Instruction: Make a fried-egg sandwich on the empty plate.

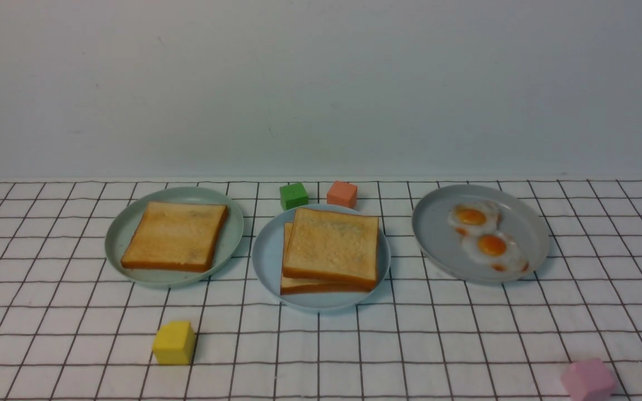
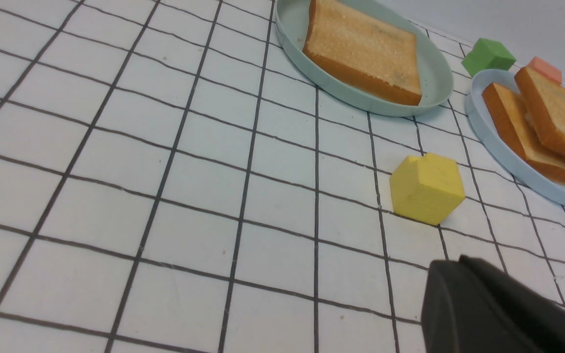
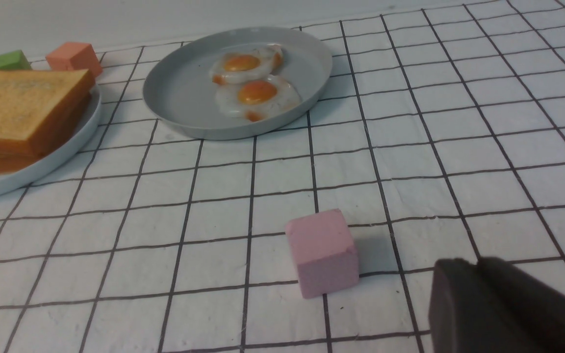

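Nearest the robot, both arms sit low over the tabletop [image 1: 321,356]. The left hand [image 2: 503,309] shows only as a dark edge in its wrist view, clenched, with nothing in it. The right hand [image 3: 508,309] is just as poorly seen; it is closed, and nothing shows in its grip. A yellow block [image 1: 174,343] lies near the left hand, a pink block [image 1: 587,380] near the right.

Further out, three plates stand in a row. In the middle, the blue plate [image 1: 268,262] carries the sandwich [image 1: 331,250]: two toast slices stacked, the upper one skewed so the lower peeks out at the left and front. The egg should be between them, but from here I can make out none at the gap, so call that unlikely, not certain. On the left, the green plate [image 1: 126,245] holds one spare toast [image 1: 176,235]. On the right, the grey plate [image 1: 438,239] holds two eggs [image 1: 485,236], touching.

Behind the blue plate sit a green block [image 1: 293,195] and an orange block [image 1: 342,194].

Risks now: the top slice overhangs, so any brush from an arm could slide it off. A low sweep could also knock the near blocks.
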Tool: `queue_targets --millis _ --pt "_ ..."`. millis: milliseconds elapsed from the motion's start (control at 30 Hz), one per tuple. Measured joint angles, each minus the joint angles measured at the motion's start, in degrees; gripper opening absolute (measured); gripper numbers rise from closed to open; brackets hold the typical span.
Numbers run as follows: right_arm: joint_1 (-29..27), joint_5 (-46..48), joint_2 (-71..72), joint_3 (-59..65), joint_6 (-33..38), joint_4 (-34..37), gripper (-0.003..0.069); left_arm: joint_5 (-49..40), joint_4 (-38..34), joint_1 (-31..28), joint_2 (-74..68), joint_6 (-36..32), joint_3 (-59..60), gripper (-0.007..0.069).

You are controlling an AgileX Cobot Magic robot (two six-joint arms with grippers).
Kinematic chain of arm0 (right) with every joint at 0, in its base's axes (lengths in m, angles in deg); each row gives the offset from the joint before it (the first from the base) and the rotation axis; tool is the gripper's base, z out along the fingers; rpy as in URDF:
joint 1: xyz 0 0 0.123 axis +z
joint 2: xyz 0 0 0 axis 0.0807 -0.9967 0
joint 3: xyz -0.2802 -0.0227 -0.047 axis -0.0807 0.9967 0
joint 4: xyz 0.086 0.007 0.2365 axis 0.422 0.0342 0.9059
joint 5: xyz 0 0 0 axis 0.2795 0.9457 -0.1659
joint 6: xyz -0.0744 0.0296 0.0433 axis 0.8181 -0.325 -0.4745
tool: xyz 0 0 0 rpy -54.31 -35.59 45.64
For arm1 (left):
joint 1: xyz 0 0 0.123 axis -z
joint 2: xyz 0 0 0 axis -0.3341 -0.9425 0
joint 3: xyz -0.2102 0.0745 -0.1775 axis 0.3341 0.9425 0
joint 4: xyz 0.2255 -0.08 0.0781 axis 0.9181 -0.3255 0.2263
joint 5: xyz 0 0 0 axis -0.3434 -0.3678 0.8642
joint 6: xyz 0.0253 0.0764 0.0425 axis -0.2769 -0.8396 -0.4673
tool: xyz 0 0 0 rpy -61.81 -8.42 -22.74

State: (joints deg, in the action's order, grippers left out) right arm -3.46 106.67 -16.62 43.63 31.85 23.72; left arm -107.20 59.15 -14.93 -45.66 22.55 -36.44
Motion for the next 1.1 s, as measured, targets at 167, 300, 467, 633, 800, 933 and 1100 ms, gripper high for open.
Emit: queue_targets --millis 167,300,467,633,800,933,1100 --pt "0.00 0.00 0.00 0.00 0.00 0.00 0.0077 0.00 0.00 0.00 0.00 0.00 0.00 -0.0011" --pt "0.00 0.00 0.00 0.00 0.00 0.00 0.0085 0.00 0.00 0.00 0.00 0.00 0.00 -0.0010" --pt "0.00 0.00 0.00 0.00 0.00 0.00 0.0091 0.00 0.00 0.00 0.00 0.00 0.00 -0.0008" --pt "0.00 0.00 0.00 0.00 0.00 0.00 0.0099 0.00 0.00 0.00 0.00 0.00 0.00 -0.0002" --pt "0.00 0.00 0.00 0.00 0.00 0.00 0.0104 0.00 0.00 0.00 0.00 0.00 0.00 0.0000" --pt "0.00 0.00 0.00 0.00 0.00 0.00 0.0111 0.00 0.00 0.00 0.00 0.00 0.00 0.0001" --pt "0.00 0.00 0.00 0.00 0.00 0.00 0.0115 0.05 0.00 0.00 0.00 0.00 0.00 0.0001"
